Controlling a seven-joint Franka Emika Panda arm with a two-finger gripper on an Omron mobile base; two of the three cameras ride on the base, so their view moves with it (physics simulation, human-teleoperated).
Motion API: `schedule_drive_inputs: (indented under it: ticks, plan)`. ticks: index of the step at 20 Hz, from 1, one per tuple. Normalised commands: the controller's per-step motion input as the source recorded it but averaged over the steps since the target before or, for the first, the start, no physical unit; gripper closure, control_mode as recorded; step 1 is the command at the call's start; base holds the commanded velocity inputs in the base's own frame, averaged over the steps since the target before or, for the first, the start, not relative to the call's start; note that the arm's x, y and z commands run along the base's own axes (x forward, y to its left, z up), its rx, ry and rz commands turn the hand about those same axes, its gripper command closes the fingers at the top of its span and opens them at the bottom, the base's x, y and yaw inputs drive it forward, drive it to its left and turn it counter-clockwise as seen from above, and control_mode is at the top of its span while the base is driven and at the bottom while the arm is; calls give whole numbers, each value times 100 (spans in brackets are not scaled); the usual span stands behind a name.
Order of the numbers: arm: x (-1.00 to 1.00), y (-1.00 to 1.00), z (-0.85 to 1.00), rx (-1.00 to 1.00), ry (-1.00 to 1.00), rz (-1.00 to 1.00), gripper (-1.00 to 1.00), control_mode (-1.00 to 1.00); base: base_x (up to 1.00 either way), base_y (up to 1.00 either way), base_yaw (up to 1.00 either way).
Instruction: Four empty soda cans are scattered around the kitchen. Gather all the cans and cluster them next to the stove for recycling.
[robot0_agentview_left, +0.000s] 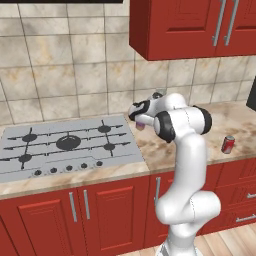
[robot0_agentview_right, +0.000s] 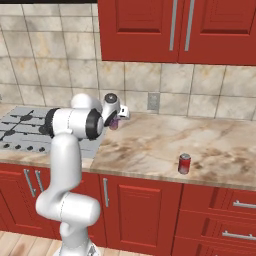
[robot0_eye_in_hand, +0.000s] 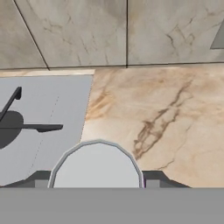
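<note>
A purple soda can (robot0_agentview_left: 140, 125) sits between the fingers of my gripper (robot0_agentview_left: 139, 121), low over the beige counter just right of the stove (robot0_agentview_left: 65, 142). In the hand view the can's silvery top (robot0_eye_in_hand: 97, 167) fills the gap between the dark fingertips (robot0_eye_in_hand: 40, 176), with the stove's grey edge (robot0_eye_in_hand: 43, 113) to its left. From the right base the gripper (robot0_agentview_right: 114, 119) and purple can (robot0_agentview_right: 114, 124) show by the stove's (robot0_agentview_right: 20, 132) right edge. Whether the can touches the counter I cannot tell. A red soda can (robot0_agentview_left: 228, 144) (robot0_agentview_right: 184, 163) stands upright near the counter's front edge, far to the right.
The tan tiled wall rises close behind the gripper, with a grey outlet (robot0_agentview_right: 153, 101) in it. Red upper cabinets (robot0_agentview_left: 195, 25) hang overhead. A black object (robot0_agentview_left: 251, 95) stands at the counter's far right. Open marbled counter (robot0_agentview_right: 160, 140) lies between the two cans.
</note>
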Motion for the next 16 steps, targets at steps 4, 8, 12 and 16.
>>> schedule_drive_inputs:
  ticks: [4, 8, 12, 16]
  plan:
    - [10, 1, -25, 0, 0, 1, 100, -100, 0, 0, 0]
    - [7, 4, -34, 0, 1, 2, 100, -100, 0, 0, 0]
    - [10, 5, -34, 0, 2, 2, 100, -100, 0, 0, 0]
    - [11, 3, -35, 0, 2, 2, 100, -100, 0, 0, 0]
